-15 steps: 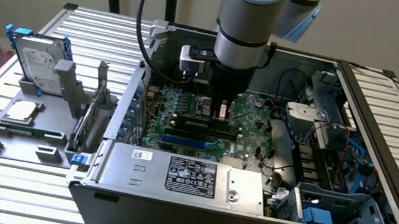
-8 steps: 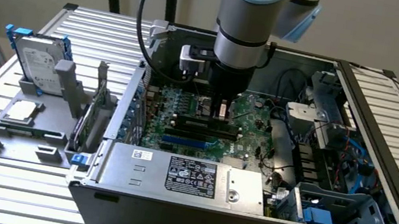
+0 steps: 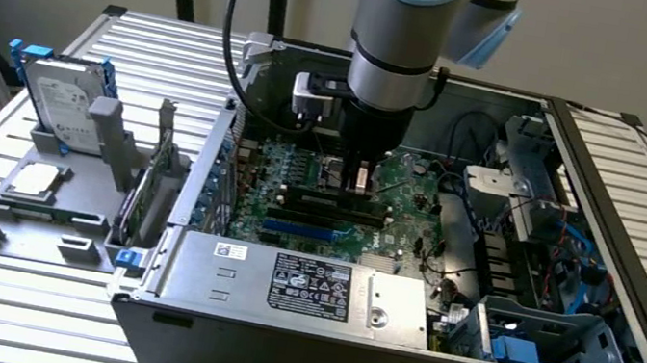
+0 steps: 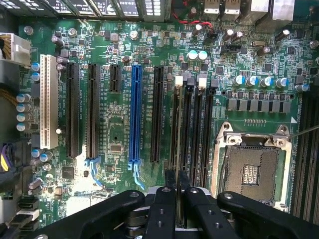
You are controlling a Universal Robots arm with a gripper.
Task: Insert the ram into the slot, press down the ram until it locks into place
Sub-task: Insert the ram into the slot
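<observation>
My gripper [image 3: 358,175] reaches down into the open computer case, just above the motherboard [image 3: 408,180]. Its black fingers [image 4: 168,199] stand close together, shut on the ram [image 3: 350,177], a thin green stick held on edge. Right below lie several parallel black slots [image 3: 333,206]. In the wrist view these slots [image 4: 202,134] run straight away from the gripper [image 4: 177,175], white and black clips at their far ends. The ram lines up with the slots nearest the black expansion socket. Whether it touches a slot I cannot tell.
A blue socket [image 4: 134,114] and several black expansion sockets lie beside the slots, the open CPU socket [image 4: 251,169] on the other side. The power supply [image 3: 300,283] closes the near side. Cables [image 3: 461,262] and drive bays crowd the exterior view's right. A hard drive [image 3: 65,107] stands outside.
</observation>
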